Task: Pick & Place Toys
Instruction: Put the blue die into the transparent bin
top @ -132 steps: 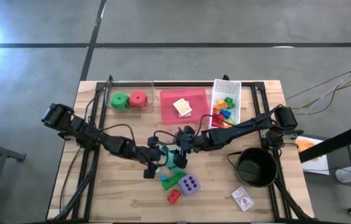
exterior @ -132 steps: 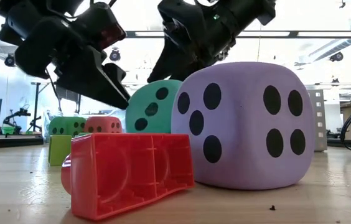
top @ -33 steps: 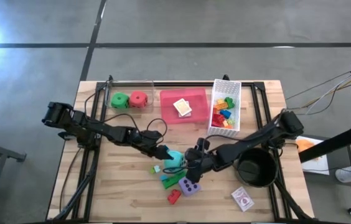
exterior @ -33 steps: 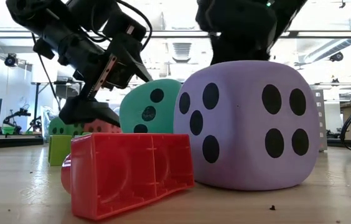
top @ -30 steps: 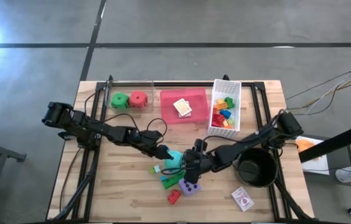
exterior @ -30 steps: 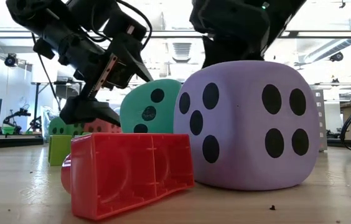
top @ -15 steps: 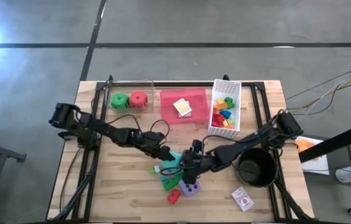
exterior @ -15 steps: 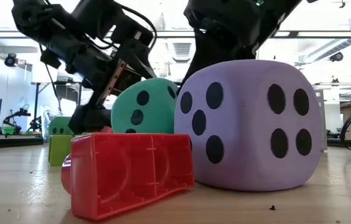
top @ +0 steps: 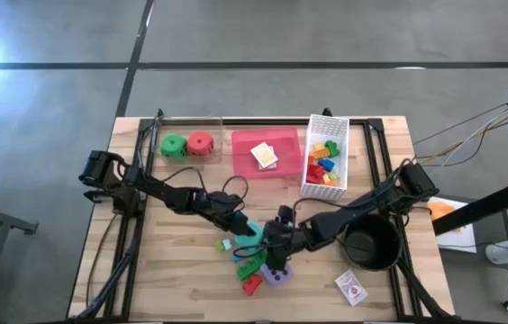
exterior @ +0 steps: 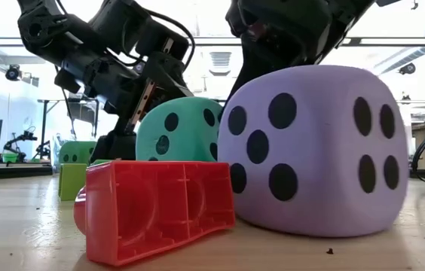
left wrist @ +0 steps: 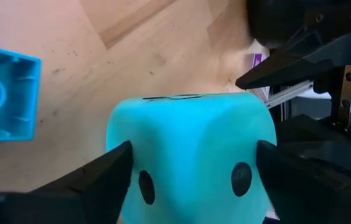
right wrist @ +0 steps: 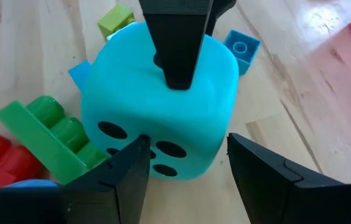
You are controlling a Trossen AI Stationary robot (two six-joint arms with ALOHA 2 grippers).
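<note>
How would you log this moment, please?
left gripper: open around teal die | right gripper: open beside it | purple die: on table

A light wooden bench (top: 177, 279) carries a pink tray (top: 266, 153), a white mesh basket (top: 327, 160), a black pot (top: 370, 241), green (top: 173, 146), red (top: 201, 144) and purple dice (top: 276, 273), loose bricks (top: 251, 264) and a card pack (top: 350, 288).

Materials, finish:
Wooden table (top: 182, 279), pale planks, matt, lightly scuffed. Soft matt teal die (right wrist: 160, 106) and purple die (exterior: 314, 147), printed black pips. Glossy moulded plastic red brick (exterior: 156, 207), green brick (right wrist: 51, 134). White mesh basket (top: 327, 155) near far edge. Matt black fingers (left wrist: 91, 180).
</note>
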